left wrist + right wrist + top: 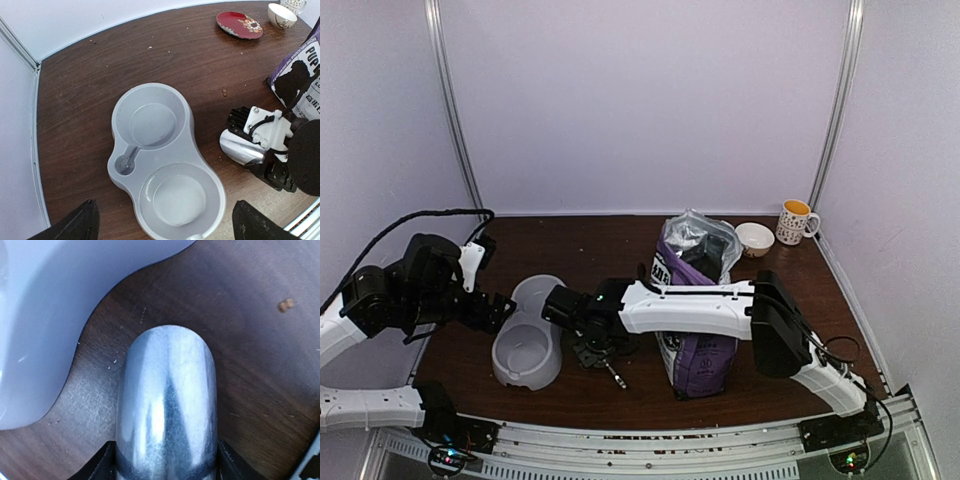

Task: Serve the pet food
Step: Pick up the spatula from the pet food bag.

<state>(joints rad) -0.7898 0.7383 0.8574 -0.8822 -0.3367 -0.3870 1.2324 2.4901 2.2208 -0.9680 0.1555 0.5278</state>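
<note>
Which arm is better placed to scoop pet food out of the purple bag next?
The right arm. The right hand grips the metal scoop close to the purple bag; the left hand is open and empty above the grey feeder.

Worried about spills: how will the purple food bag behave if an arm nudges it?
The purple bag stands upright, tall on a small base, so a nudge high up would probably tip it. Its crumpled top suggests soft walls that would likely buckle under a grip.
</note>
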